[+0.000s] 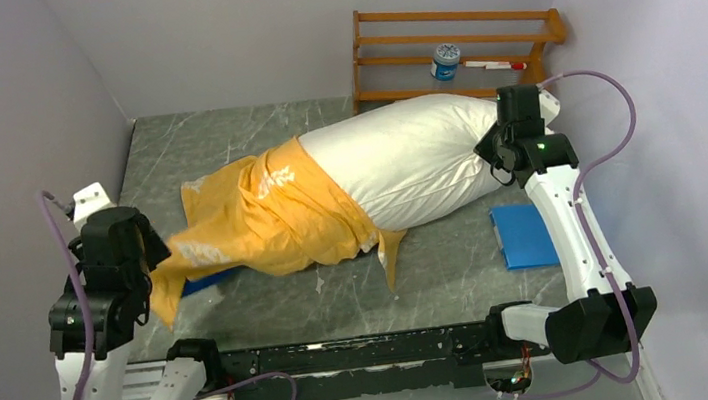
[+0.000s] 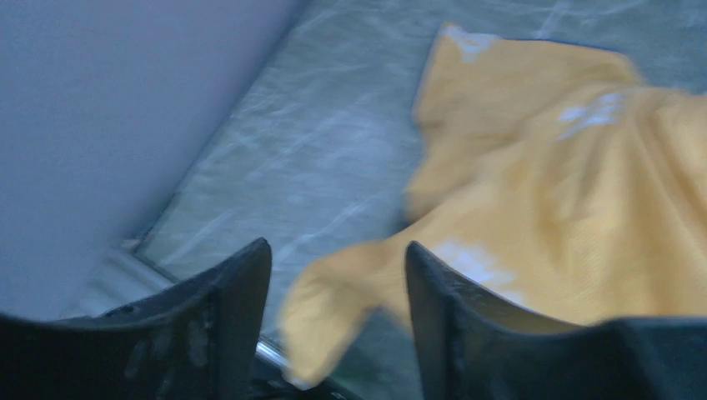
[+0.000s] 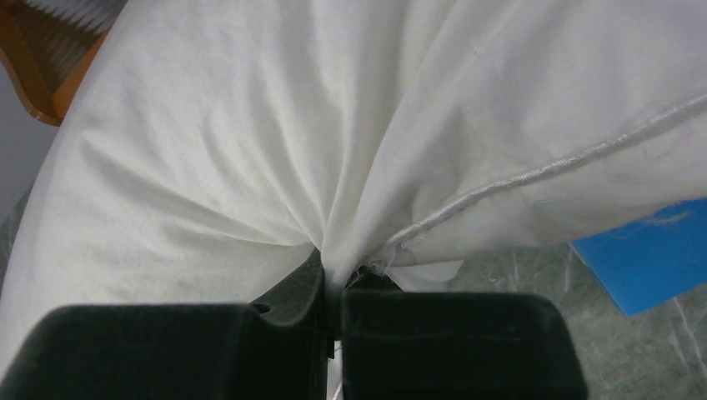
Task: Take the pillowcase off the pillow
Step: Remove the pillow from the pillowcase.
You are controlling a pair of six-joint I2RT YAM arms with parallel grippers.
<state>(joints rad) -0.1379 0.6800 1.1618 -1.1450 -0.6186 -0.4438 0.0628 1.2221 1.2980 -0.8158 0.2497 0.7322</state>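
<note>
The white pillow (image 1: 416,158) lies across the table, its left half inside the yellow-orange pillowcase (image 1: 271,214). The pillowcase is bunched up, and a loose corner trails toward the near left. My left gripper (image 1: 157,253) hovers at that corner. In the left wrist view its jaws (image 2: 338,258) stand apart, with the blurred pillowcase (image 2: 567,183) corner hanging loose between and beyond them, not pinched. My right gripper (image 1: 494,159) is at the pillow's bare right end. In the right wrist view it (image 3: 333,279) is shut on a pinched fold of pillow (image 3: 250,125) fabric beside the seam.
A flat blue pad (image 1: 525,236) lies on the table near the right arm and shows again (image 3: 650,258) in the right wrist view. A wooden rack (image 1: 453,48) with a small jar (image 1: 446,59) stands at the back wall. Grey walls close both sides.
</note>
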